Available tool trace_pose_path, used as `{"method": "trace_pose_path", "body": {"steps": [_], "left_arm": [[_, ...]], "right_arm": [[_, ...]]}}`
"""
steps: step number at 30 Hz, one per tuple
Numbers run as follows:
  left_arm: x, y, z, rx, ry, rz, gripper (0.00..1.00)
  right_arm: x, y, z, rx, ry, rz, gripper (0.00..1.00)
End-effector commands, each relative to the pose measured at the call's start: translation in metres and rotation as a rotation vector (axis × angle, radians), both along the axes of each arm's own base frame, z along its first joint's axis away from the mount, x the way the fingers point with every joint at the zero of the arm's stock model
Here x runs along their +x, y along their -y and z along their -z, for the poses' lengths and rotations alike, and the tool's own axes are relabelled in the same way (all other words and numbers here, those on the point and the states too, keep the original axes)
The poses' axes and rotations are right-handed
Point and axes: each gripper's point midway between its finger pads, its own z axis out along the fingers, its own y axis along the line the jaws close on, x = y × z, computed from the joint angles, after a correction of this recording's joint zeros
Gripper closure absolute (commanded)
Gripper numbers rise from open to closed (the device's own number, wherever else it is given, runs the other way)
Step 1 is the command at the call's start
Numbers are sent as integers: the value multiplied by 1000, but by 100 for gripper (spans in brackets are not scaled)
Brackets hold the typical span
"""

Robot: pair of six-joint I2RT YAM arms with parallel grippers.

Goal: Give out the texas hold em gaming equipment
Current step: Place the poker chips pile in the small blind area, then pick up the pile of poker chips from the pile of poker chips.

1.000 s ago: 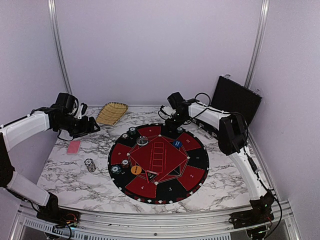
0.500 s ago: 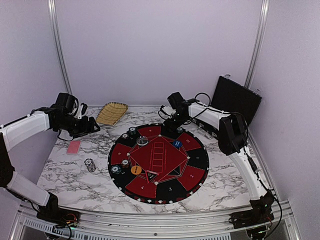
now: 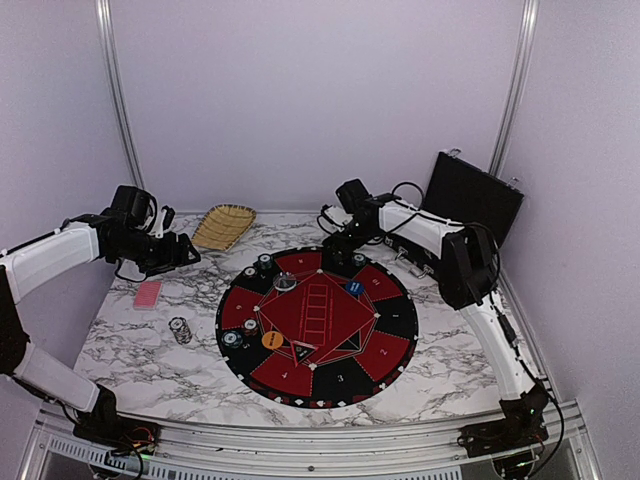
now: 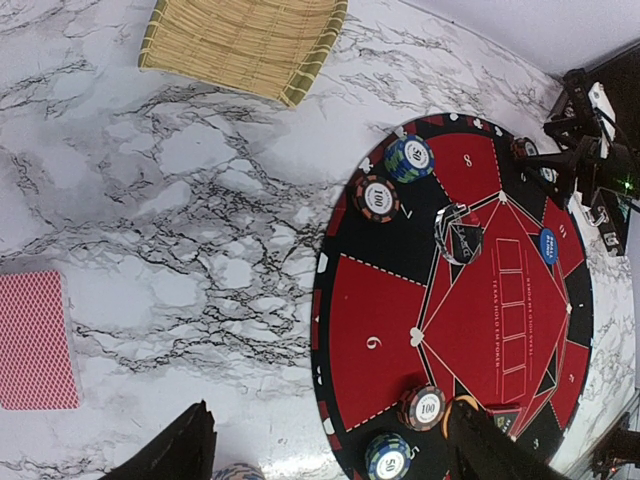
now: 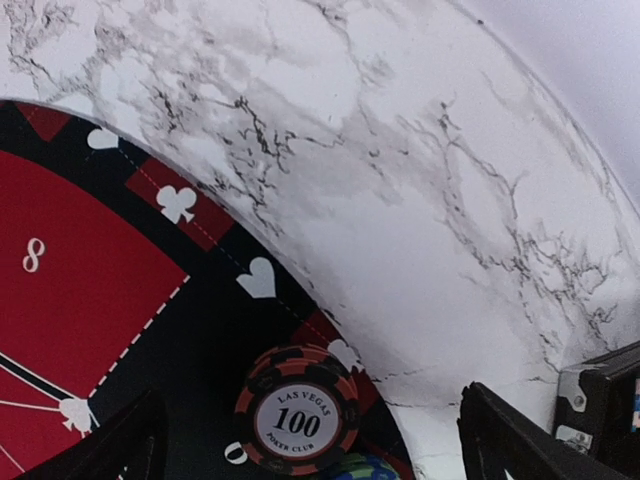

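Note:
The round red-and-black mat holds poker chip stacks at its far-left rim, left rim and far rim. It also holds a clear disc, a blue disc and an orange disc. My right gripper hangs open just above the far rim. Its wrist view shows a red-and-black 100 chip lying free on the mat between the spread fingers, with a blue-green chip beside it. Left of the mat, my left gripper is open and empty above a pink-red card and a chip stack.
A woven bamboo tray lies at the back left of the marble table. An open black case leans at the back right, close behind my right arm. The left wrist view shows the tray and the card.
My right gripper has opened wide and lifted slightly off the chips at the mat's far rim. The left arm has not moved.

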Motion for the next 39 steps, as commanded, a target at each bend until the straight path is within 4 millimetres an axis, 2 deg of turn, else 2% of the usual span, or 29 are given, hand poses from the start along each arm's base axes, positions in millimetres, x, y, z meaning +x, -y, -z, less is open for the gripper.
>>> {"method": "trace_pose_path", "body": {"steps": [1,5,9,13,16,17,23,27,30,39], "left_arm": [[2,-1,0,-4,13,2,19],[1,-2,0,7,12,-17,19],[-5,-14,6,70,-11,-82,19],[-25,-25,21,156,-57,-131,19],[-44,-26,30,197,-86,-136,18],[-49,-29,32,220,-88,-150,18],[-78,-26,51,280,-138,-137,15],[-90,-22,63,324,-164,-128,16],[-93,-21,67,352,-175,-124,17],[-101,-15,76,406,-222,-96,22]], "right_arm": [[5,-14,-102,124,163,11,2],[-10,-19,-128,158,191,25,1],[-34,-22,-149,191,204,36,2],[-68,-30,-162,225,208,23,2],[-93,-30,-163,247,201,14,2],[-101,-30,-171,263,210,5,2],[-134,-23,-182,343,199,9,2],[-146,-17,-185,378,199,14,2],[-153,-15,-181,389,182,12,3],[-163,-4,-174,376,177,25,3]]}}
